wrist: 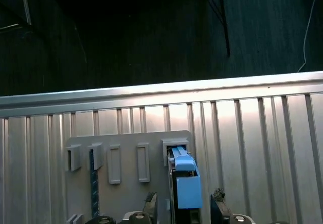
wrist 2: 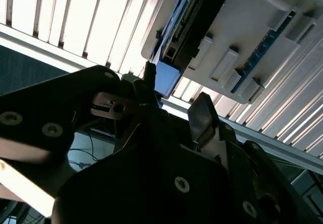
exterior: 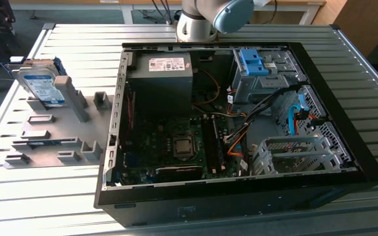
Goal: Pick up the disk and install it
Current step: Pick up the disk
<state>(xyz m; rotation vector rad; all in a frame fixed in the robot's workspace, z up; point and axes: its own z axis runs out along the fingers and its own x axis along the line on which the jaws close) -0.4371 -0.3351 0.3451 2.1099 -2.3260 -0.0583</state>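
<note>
Currently at the gripper: the gripper (wrist: 184, 204) (wrist 2: 175, 90) is released, and its two dark fingers (wrist: 218, 207) (wrist 2: 202, 114) stand spread apart with nothing clamped between them.
Gripper against the disk: in both wrist views the fingers sit to either side of the disk's blue end, and no contact with it can be seen.
Disk: the disk (wrist: 184, 181) (wrist 2: 194, 12) (exterior: 41, 87) stands on edge in a slot of the grey fixture, tilted a little, with its white-and-blue label facing the exterior camera and the blue rail frame around its edges.
Fixture: the grey fixture (wrist: 128, 183) (wrist 2: 252, 27) (exterior: 51, 142) is a flat plate with upright posts and rectangular pockets. It lies on the tabletop at the exterior view's left, just beside the computer case.
Tabletop: the tabletop (wrist: 252, 133) (wrist 2: 75, 17) (exterior: 45, 196) is ribbed silver metal.
Arm: the arm (exterior: 205, 17) rises behind the case's far edge.
Computer case: the computer case (exterior: 241, 201) lies open, and its circuit board (exterior: 175, 147) is exposed.
Inside the case: a bare blue bracket (exterior: 253, 61) sits in the metal cage toward the exterior view's right, and a grey metal box (exterior: 166, 73) with a white sticker lies well apart from it.
</note>
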